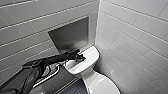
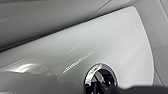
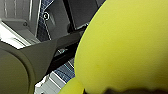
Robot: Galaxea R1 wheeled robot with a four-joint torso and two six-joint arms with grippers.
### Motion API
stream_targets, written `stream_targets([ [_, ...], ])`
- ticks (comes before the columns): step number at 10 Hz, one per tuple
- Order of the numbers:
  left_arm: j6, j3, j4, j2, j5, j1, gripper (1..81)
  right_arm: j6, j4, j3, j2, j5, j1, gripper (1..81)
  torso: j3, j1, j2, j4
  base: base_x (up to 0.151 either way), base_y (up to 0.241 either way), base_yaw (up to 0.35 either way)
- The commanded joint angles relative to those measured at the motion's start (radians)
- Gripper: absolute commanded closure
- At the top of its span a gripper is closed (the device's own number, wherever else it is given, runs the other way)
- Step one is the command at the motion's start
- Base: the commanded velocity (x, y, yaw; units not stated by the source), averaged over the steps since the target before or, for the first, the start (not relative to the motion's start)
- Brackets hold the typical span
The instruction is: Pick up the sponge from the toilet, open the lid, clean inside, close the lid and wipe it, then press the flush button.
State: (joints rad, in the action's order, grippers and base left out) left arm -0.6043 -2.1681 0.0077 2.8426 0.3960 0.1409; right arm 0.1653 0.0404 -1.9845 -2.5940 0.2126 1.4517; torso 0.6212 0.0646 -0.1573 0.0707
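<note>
The white toilet (image 1: 96,81) stands in the corner, and its lid (image 1: 102,86) is down over the bowl. My left arm reaches in over the flat tank top (image 1: 88,56). My left gripper (image 1: 80,58) is shut and sits on the middle of the tank top, right at the flush button. In the left wrist view the flush button (image 2: 101,78) shows very close, a dark round centre in a shiny ring, set in the white tank top (image 2: 107,40). The bright yellow sponge (image 3: 125,47) looms large in the right wrist view, with my right gripper shut on it.
Grey tiled walls close in on the left and right of the toilet. A dull metal panel (image 1: 71,35) is set into the wall behind the tank. A pale rail (image 1: 48,76) runs beside the toilet on the left, over dark floor tiles (image 1: 75,88).
</note>
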Motion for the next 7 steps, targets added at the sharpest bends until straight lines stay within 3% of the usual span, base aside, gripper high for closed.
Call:
stream_targets([
  [1,0.011,-0.007,0.031,-0.018,0.06,-0.135,81.1,0.0,0.004,0.024,0.015,-0.076,0.014,81.1,0.0,0.0,0.0,0.0,0.0,0.0,0.0],
  [3,0.009,0.004,0.011,-0.021,0.061,-0.2,81.1,-0.001,0.004,0.02,0.01,-0.076,0.013,81.1,0.0,0.0,0.0,0.0,0.0,0.0,0.0],
  [7,-0.048,0.271,-0.055,-0.161,0.058,-0.28,81.1,-0.001,0.003,0.006,-0.002,-0.076,0.014,81.1,0.0,0.0,0.0,0.0,0.0,0.0,0.0],
])
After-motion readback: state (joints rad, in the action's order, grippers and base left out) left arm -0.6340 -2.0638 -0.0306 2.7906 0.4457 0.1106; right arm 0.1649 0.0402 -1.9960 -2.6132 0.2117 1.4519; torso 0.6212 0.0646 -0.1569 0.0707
